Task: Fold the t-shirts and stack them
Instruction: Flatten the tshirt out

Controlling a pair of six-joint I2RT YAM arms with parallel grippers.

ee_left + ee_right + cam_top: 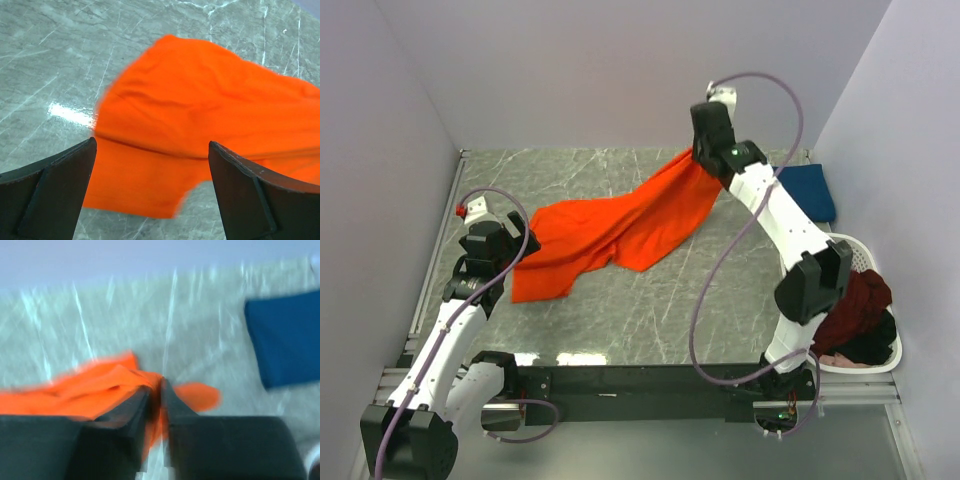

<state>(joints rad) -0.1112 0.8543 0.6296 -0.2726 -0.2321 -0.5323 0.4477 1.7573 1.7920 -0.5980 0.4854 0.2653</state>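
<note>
The orange shirt [620, 225] is spread in a long diagonal band across the middle of the marble-patterned bench [620, 320]. Its near left end lies flat and rumpled on the surface, while its far right end is lifted off the bench. That raised end is gripped by the right claw [161, 385], whose fingers are pinched nearly together with a fold of orange cloth caught between them. From this grip the cloth is drawn down in a taut slope towards the bench. The right wrist view is blurred, so the exact part of the shirt that is held cannot be told.

The left claw [152, 145] is held wide open just beside the shirt's near left end, and nothing is gripped in it. In the left wrist view the orange cloth is seen below and between the two dark fingers [55, 185]. Whether the fingers are touching the cloth cannot be told.

A navy shirt [810, 190] is laid flat at the far right of the bench, near the right claw and apart from the orange shirt. A white basket [865, 250] is set at the right edge of the bench, beside the right arm. A maroon shirt [860, 305] is heaped in it, draped over its rim, and a black shirt [870, 345] is bunched below the maroon one.
</note>
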